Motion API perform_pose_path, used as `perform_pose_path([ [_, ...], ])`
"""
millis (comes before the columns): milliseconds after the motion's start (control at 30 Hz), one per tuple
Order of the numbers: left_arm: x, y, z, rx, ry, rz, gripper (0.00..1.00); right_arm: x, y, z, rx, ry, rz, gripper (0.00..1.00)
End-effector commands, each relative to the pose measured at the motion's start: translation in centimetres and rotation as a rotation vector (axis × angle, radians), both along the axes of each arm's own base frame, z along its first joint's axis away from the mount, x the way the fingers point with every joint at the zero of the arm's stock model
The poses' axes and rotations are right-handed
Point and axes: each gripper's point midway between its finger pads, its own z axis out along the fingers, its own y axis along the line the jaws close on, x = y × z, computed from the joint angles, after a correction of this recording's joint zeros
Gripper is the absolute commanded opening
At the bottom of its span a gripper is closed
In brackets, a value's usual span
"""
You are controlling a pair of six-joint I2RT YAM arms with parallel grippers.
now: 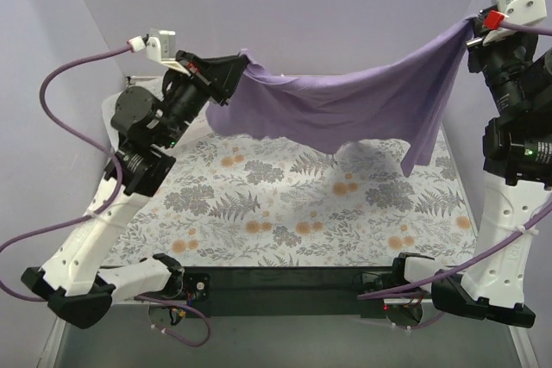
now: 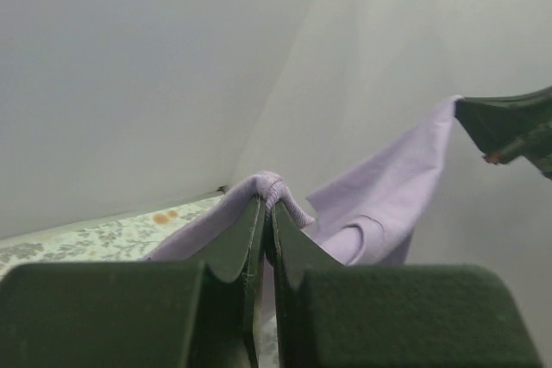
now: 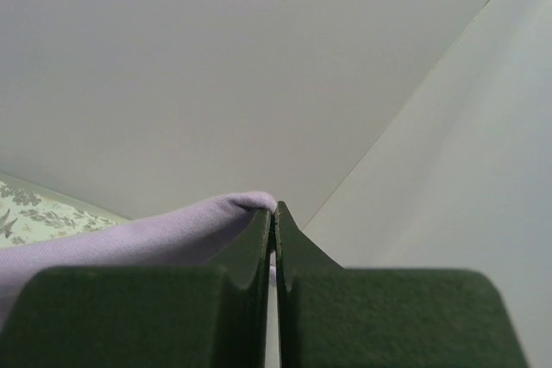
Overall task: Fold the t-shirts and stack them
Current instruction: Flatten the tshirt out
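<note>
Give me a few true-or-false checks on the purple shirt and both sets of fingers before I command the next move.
1. The t-shirt hangs in the air, spread between the two arms. True.
2. The left fingers are open and hold nothing. False: they are shut on a bunched edge of the t-shirt.
3. The right fingers are pinched shut on the fabric. True.
4. The t-shirt lies folded flat on the floral table. False: it is unfolded and sags above the table, one end held by each arm.
</note>
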Motion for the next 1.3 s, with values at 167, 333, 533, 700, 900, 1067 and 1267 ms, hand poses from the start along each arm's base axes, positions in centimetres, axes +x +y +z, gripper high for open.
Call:
perform_pose_path([
  [167,-7.9,4.2,2.3,-0.216,0.081,-0.106,0.00,-4.9,2.3,6.2,0.049,-0.181,0.112,0.01],
  [333,-5.9,3.5,-8.0,-0.290,0.412,-0.073,0.00,0.5,5.6,-0.9,0.128,0.041,0.334,0.01],
  [533,-2.7,4.3,-24.9,-0.372,0.831,0.155,0.00,9.2,12.4,-12.4,0.117,0.294,0.401,0.01],
  [700,-0.5,7.9,-34.7,-0.386,1.058,0.367,0.00,18.0,15.6,-20.9,0.113,0.470,0.296,0.13],
  [900,-0.4,12.2,-36.6,-0.369,1.099,0.387,0.64,19.5,12.3,-27.4,0.012,0.595,0.166,0.86],
  [1067,-1.9,10.4,-35.1,-0.208,1.091,0.241,0.74,10.2,10.4,-33.9,-0.079,0.798,0.485,0.97],
  [1267,-5.9,7.1,-38.9,-0.111,1.330,0.002,0.79,-3.3,10.3,-40.7,-0.353,1.006,0.775,0.95],
])
